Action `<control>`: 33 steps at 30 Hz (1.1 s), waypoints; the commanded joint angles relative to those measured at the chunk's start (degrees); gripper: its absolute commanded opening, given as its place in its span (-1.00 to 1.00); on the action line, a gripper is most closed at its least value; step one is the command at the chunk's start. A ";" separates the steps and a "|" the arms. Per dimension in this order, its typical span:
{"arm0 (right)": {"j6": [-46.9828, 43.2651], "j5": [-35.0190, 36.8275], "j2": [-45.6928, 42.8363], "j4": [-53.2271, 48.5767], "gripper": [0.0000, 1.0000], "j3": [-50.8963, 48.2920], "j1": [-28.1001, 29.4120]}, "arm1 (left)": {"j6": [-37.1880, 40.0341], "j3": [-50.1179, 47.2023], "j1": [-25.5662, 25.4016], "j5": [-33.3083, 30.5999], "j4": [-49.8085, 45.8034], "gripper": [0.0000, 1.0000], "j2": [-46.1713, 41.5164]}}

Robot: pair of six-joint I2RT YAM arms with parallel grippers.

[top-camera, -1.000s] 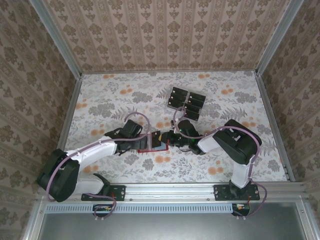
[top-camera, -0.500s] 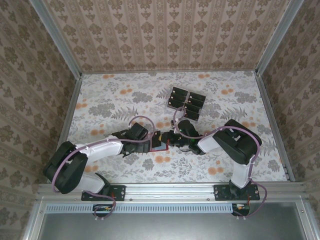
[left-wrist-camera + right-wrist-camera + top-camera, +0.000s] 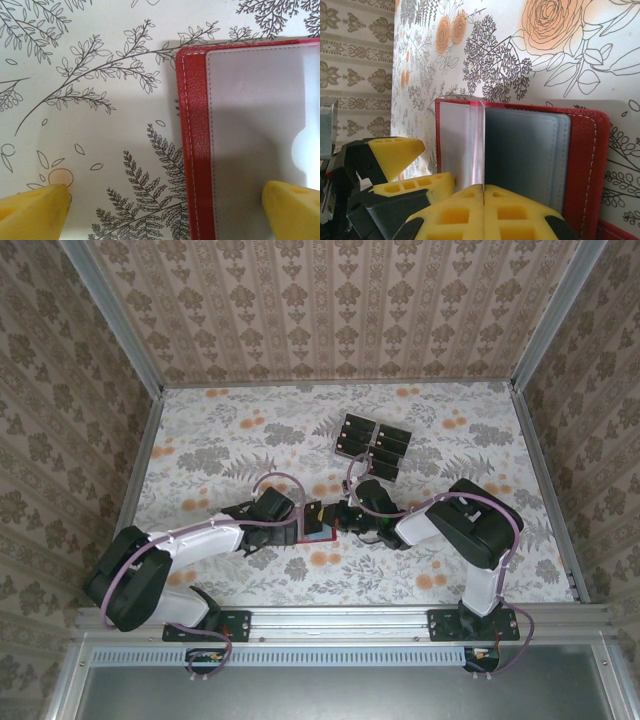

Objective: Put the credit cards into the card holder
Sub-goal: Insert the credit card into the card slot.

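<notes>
Red folding card holder (image 3: 318,524) now has the spread left claw (image 3: 162,207) drawn in over its edge, likely to brace it, while the right claw (image 3: 484,200) pinches a black credit card over it.

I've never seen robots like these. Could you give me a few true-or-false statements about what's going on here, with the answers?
1. The card holder lies open on the table. True.
2. The right gripper is wide open. False: it is shut on a black credit card.
3. The left gripper has its fingers spread wide. True.
4. The left gripper holds one of the credit cards. False: it holds nothing; one card is in the right gripper, and the others sit in the clear rack farther back.
</notes>
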 commanded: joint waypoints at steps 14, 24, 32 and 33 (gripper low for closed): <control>0.07 -1.63 2.84 0.86 -1.00 2.77 1.47 | -1.23 -2.01 -0.22 -0.41 0.19 1.00 -0.59; 2.59 -3.32 3.32 4.05 -1.00 2.16 1.90 | -1.33 -2.26 -0.23 -0.38 0.36 1.00 -0.76; 3.98 -3.20 3.97 5.54 -1.00 1.63 2.26 | -1.27 -2.33 -0.19 -0.50 0.11 1.00 -1.00; 3.92 -3.07 4.02 5.54 -1.00 1.48 2.22 | -1.28 -2.38 -0.21 -0.61 0.11 1.00 -1.03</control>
